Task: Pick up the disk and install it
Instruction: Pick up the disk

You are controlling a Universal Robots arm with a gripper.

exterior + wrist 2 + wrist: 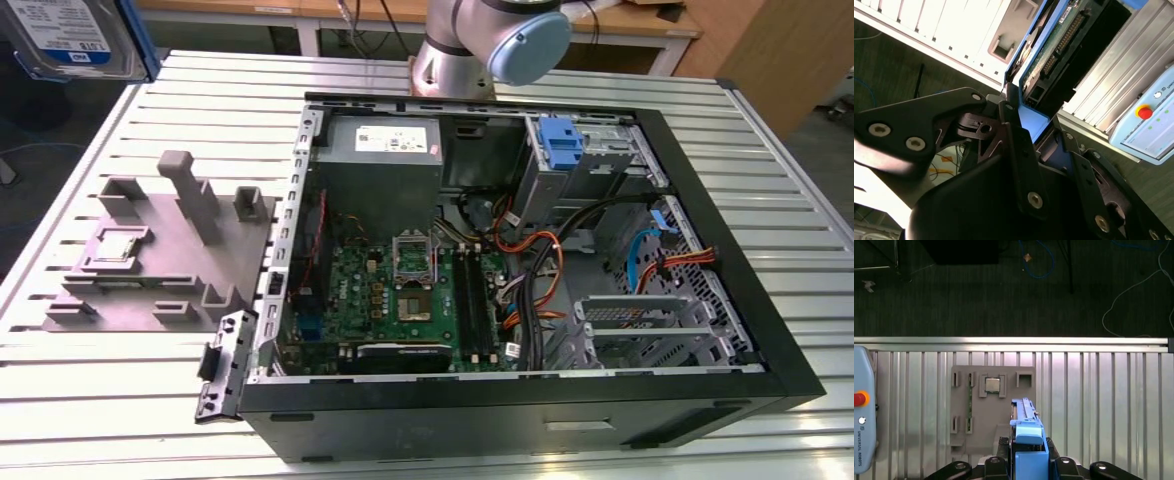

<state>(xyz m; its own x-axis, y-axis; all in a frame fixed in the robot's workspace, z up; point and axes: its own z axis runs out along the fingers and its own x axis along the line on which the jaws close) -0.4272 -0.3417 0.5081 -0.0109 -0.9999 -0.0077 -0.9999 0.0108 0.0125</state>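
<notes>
In the exterior view the disk [74, 38] shows at the picture's far corner on the exterior view's left, well apart from the fixture [160, 250] and beyond it. It is a flat silver-grey metal slab with a white-and-blue label facing the camera. A bright blue plastic rail runs down the edge nearer the fixture. The fixture is a matte grey block with posts and pockets, lying on the ribbed metal table [160, 400]. A small square chip [118, 245] sits in one of its pockets. The open black case [534, 400] stands just beside the fixture, on the exterior view's right.

In the second wrist view the black, bolted fingers [1019, 145] are clamped on the disk [1054, 47], one on each side of its blue rail end. The disk's underside shows a green circuit board with a dark connector row, and the body runs away from the fingers.

In the first wrist view the disk [1026, 432] is seen edge-on, its glossy blue rail rising from between the fingers [1003, 450]. It hangs over the fixture [961, 405], above the fixture's edge nearest the fingers. The chip [992, 385] lies in a square pocket beyond it. The fixture rests on the slatted table [1094, 400].
</notes>
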